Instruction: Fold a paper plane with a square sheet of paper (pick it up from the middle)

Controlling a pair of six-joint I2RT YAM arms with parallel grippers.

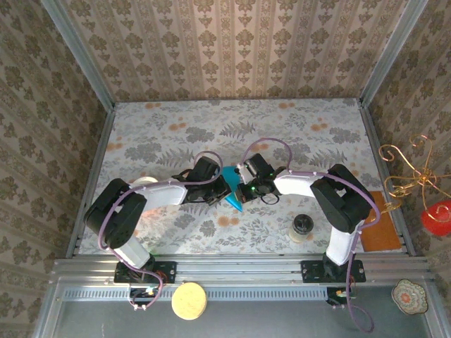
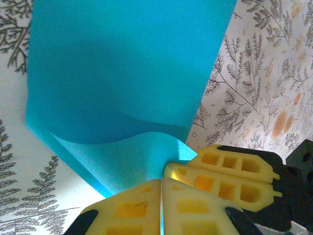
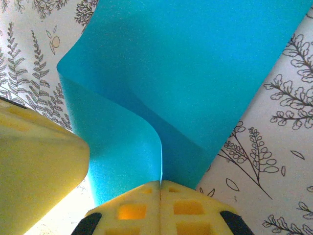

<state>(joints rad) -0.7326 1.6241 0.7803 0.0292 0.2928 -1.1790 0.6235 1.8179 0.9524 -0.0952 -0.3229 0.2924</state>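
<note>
The far table (image 1: 282,127) is left open; the middle is blocked by the paper (image 1: 233,190), the near right by a spool (image 1: 303,227)

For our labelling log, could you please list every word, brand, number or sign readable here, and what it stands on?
None can be read. The teal-blue paper is plain; the table cover and walls carry only floral patterns; the small dark-topped object is too small to tell.

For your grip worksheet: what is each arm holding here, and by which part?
Only the right arm holds the square sheet of paper: its fingers pinch a raised fold of it; the left fingers hold nothing.
</note>
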